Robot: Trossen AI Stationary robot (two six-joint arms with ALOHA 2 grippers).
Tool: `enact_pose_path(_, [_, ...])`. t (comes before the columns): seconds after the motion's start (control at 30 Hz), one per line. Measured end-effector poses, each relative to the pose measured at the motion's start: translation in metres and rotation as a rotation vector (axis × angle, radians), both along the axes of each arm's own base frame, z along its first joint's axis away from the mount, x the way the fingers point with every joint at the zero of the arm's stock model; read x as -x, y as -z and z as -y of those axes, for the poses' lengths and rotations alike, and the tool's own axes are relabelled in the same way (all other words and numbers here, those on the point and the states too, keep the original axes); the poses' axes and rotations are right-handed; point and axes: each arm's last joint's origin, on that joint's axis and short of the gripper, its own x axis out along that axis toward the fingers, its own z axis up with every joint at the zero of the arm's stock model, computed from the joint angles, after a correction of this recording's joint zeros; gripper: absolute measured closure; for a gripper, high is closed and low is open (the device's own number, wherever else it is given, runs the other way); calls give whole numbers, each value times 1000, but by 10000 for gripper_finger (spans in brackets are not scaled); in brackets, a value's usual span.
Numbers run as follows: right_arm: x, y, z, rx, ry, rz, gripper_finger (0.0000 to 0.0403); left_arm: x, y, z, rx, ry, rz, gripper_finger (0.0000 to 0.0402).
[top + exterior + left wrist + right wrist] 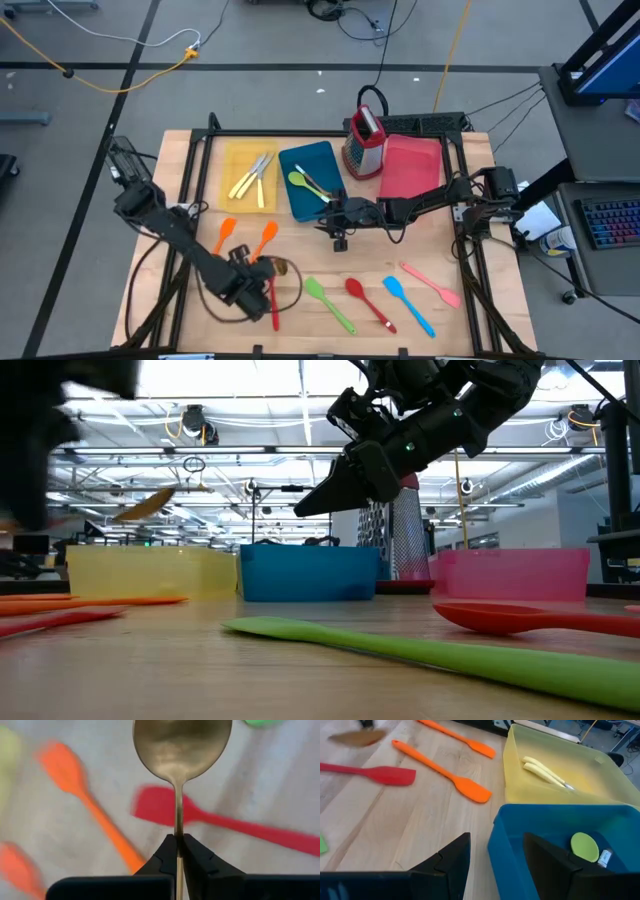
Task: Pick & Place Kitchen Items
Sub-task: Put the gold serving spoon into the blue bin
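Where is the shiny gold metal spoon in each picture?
High view: gold metal spoon lower left, in the left gripper.
Low view: blurred, upper left.
Left wrist view: top centre.
Right wrist view: top-left corner.
Shared landmark: red silicone spatula.

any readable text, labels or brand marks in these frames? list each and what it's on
None readable.
Small label on the item beside the green spoon in the blue tray: too small to read.
Gold spoon held by the left hand: no marking visible.
Grater: no legible print.
Keyboard beside the table: key legends too small to read.
Right hand over the blue tray's edge: no label visible.
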Motion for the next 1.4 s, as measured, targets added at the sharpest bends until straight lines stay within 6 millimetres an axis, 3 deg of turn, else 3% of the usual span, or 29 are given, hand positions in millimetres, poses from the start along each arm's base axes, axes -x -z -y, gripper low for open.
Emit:
enact_pose_path(0.2, [14, -10, -5, -11, -3, -105, 225, -19, -16, -24, -62, 107, -49, 384])
enact_pose_path(0.5, [40, -32, -5, -152, 88, -202, 225, -55, -33, -85, -157, 403, -129, 393])
enact_pose_path(0.77, [57, -22, -14, -258, 161, -359, 225, -78, -52, -149, -292, 723, -217, 392])
enact_pose_path(1.13, [69, 0, -33, -391, 196, -329, 225, -107, -51, -228, -507, 1068, -209, 385])
enact_pose_path(1.4, [73, 11, -37, -466, 174, -199, 225, -123, -14, -271, -505, 1222, -308, 381])
